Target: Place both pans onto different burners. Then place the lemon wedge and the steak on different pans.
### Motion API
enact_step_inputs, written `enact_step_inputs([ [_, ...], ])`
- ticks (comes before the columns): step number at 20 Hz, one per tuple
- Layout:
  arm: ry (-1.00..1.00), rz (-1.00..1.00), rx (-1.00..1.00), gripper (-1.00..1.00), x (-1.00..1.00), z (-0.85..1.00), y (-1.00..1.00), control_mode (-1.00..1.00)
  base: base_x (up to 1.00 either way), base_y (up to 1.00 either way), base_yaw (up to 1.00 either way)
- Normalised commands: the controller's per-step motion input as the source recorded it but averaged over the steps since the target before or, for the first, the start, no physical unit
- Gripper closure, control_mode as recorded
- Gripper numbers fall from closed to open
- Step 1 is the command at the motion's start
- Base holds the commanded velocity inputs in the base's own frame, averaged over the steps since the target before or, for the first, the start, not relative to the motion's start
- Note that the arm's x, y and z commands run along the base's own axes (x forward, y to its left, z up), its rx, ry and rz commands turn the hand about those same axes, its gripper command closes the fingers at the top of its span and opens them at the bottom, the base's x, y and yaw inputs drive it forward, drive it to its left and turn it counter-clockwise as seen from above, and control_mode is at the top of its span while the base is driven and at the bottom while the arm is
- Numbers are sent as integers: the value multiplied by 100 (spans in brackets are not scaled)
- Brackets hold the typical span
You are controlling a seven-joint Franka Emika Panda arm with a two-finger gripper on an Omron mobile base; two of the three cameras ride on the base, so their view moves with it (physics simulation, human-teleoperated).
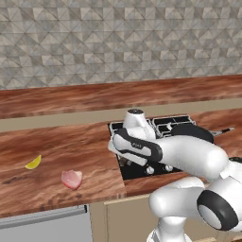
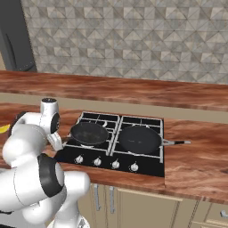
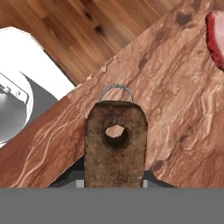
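Both pans sit on burners. My pincer (image 3: 114, 177) is clamped on the left pan's brown handle (image 3: 115, 142); the steak (image 1: 72, 179) lies leftward on the worktop (image 1: 56, 156).

Grey tile wall (image 1: 118, 42) — wood counter (image 1: 56, 156), cabinets (image 2: 133, 205).

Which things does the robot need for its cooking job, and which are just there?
For the job: left pan, its handle in the shut gripper; right pan; stove burners; lemon wedge; steak.
Just there: counter; tiled wall; cupboard doors; stove knobs.
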Motion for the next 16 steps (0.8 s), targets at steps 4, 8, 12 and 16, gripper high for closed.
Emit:
enact_step_inputs([
  [4, 1, 0, 0, 100, 24, -15, 0, -100, 0, 0, 0],
  [8, 4, 0, 0, 100, 15, -19, 0, -100, 0, 0, 0],
  [12, 8, 0, 0, 100, 1, -19, 0, -100, 0, 0, 0],
  [16, 11, 0, 0, 100, 0, -16, 0, -100, 0, 0, 0],
])
